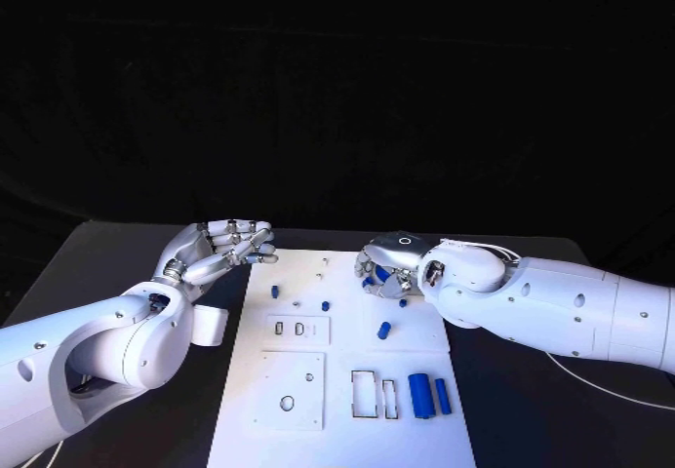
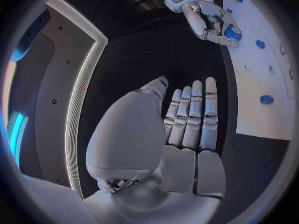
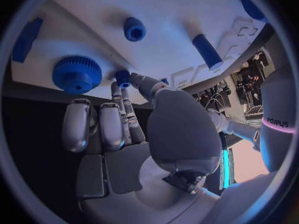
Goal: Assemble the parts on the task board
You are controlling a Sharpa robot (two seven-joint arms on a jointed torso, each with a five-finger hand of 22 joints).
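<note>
The right hand point(image 1: 388, 269) pinches a small blue peg point(image 3: 122, 77) just over the far end of the task board point(image 1: 337, 409), beside a blue gear point(image 3: 76, 73). The left hand point(image 1: 225, 249) holds nothing, fingers loosely curled, beside the board. Several cylinders point(image 1: 419, 393) lie loose, so most assembly seems left.
</note>
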